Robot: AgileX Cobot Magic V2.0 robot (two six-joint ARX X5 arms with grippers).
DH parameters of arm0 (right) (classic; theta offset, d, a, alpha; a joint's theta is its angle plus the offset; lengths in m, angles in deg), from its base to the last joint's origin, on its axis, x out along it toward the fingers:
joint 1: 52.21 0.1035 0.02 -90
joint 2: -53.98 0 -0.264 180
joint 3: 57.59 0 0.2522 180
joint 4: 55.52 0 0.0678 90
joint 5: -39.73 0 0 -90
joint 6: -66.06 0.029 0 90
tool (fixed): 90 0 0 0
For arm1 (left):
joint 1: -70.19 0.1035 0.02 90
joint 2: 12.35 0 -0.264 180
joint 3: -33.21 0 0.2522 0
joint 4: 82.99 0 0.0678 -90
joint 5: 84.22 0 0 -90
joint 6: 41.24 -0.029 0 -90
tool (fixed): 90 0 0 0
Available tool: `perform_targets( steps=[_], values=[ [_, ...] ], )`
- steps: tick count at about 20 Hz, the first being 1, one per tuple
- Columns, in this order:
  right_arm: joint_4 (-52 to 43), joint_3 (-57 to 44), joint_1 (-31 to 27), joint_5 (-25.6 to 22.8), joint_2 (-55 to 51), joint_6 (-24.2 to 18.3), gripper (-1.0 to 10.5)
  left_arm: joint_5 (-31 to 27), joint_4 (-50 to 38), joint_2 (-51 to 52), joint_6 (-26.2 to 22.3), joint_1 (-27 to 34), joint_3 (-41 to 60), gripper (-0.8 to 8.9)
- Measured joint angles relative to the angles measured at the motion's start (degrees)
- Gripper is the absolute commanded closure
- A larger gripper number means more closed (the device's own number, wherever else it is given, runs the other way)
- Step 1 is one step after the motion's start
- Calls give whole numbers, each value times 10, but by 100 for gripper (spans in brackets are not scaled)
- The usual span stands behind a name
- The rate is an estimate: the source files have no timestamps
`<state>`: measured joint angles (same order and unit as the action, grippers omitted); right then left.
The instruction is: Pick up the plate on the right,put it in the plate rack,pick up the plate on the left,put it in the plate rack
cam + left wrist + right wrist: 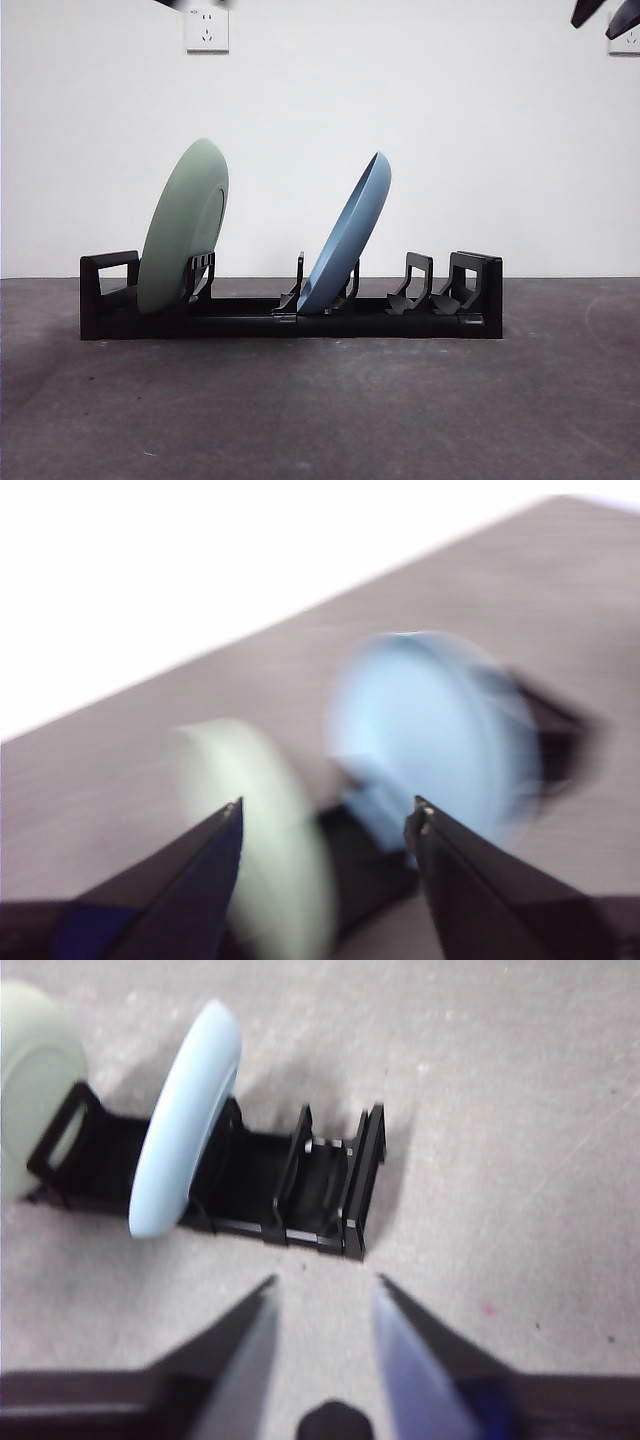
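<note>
- While its long axis runs left to right, the long, low black plastic plate rack (290, 312) holds a matte green plate (183, 228) left and a blue plate (347, 236) mid-rack, both tilted rightward.
- Left gripper (328, 815) and right gripper (325, 1288) hang with jaws spread, empty.

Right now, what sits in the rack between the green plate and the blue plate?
Only the plate rack itself: one prong pair behind the green plate, then bare rail up to another upright prong just left of the blue plate. The front view shows it.
</note>
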<state>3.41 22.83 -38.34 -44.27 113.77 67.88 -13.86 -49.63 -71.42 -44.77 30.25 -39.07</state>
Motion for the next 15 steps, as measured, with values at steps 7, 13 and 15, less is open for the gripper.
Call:
perform_targets(
  steps=[7, 13, 15],
  values=[
    [-54, -56, 0, 0, -46, -24, 963, 47, 168, 92, -21, 112, 4, 822],
    [-225, -251, 0, -4, -184, 3, 962, 139, 96, 192, -24, 181, 118, 822],
    [-245, -302, 0, -4, -232, 10, 958, 153, 75, 246, -17, 189, 177, 822]
  ],
)
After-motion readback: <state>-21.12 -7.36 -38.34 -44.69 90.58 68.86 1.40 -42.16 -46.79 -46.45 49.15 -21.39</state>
